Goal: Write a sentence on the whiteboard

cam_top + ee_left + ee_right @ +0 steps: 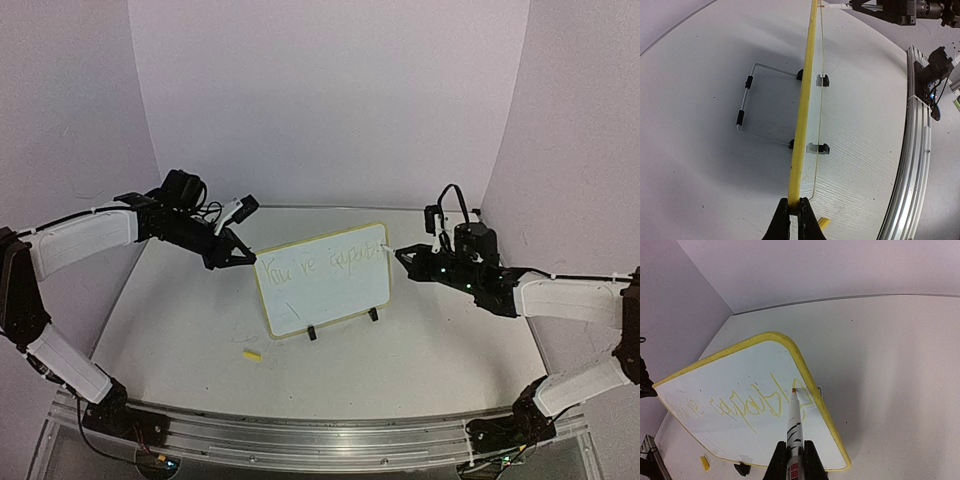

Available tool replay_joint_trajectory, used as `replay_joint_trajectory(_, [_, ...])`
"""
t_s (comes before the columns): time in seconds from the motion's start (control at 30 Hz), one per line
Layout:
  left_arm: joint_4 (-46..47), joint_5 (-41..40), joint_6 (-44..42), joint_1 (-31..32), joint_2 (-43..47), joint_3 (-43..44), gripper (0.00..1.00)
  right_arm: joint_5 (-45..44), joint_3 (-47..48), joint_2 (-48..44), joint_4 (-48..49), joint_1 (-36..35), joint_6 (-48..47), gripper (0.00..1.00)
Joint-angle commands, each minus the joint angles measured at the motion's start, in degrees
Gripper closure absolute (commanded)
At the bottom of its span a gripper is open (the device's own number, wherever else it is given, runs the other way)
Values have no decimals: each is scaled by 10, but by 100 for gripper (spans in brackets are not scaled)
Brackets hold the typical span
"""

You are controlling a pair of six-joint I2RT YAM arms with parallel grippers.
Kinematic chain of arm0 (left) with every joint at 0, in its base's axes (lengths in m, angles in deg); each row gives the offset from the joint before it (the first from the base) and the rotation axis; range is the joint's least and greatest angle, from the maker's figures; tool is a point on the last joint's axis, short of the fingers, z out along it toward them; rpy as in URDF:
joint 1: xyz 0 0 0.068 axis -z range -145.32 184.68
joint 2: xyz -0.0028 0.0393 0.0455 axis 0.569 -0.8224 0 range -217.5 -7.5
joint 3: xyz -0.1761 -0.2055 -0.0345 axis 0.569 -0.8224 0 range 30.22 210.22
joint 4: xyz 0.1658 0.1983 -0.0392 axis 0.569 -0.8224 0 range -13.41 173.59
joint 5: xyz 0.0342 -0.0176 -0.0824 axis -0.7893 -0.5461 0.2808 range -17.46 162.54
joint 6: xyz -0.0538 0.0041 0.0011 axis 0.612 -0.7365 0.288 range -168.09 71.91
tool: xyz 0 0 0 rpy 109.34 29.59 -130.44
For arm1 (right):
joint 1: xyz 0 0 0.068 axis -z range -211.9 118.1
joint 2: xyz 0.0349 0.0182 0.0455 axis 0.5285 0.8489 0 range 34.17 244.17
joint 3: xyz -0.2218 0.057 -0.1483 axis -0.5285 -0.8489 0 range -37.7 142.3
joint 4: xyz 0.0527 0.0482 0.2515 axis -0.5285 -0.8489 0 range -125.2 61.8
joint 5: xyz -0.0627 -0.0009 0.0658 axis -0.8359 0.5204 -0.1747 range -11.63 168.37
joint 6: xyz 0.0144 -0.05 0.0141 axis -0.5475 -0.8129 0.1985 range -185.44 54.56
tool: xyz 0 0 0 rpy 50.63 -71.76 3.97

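The small white rectangular whiteboard [322,290] with a thin yellow rim stands on black clip feet [312,333] near the middle of the white table [450,350]. The left gripper [243,259] is clamped on the board's left rim. The right gripper [402,252] is closed around a white-barrelled marker [794,422], its tip touching the board's right end, at the tail of the faint yellow handwritten sentence [318,263]. A small yellow piece [252,354] lies toward the table's near edge

a: anything legible?
b: the sentence [320,263] on the whiteboard [330,297] starts "you're"; the next word seems to start "cap".
a: and the marker [795,432]?
b: red print on its label, too small to read.
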Motion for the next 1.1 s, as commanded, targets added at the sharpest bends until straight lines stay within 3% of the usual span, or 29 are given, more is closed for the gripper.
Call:
replay_joint_trajectory(0.0, [-7,-18,-29,2,-9,6,100,11,0,9,13,1,5,100])
replay_joint_trajectory(0.4, [-8,-18,-30,2,-9,6,100,0,-45,-4,20,1,27,100])
replay_joint_trajectory(1.07, [-8,-18,-29,2,-5,6,100,-47,-30,-20,17,2,21,100])
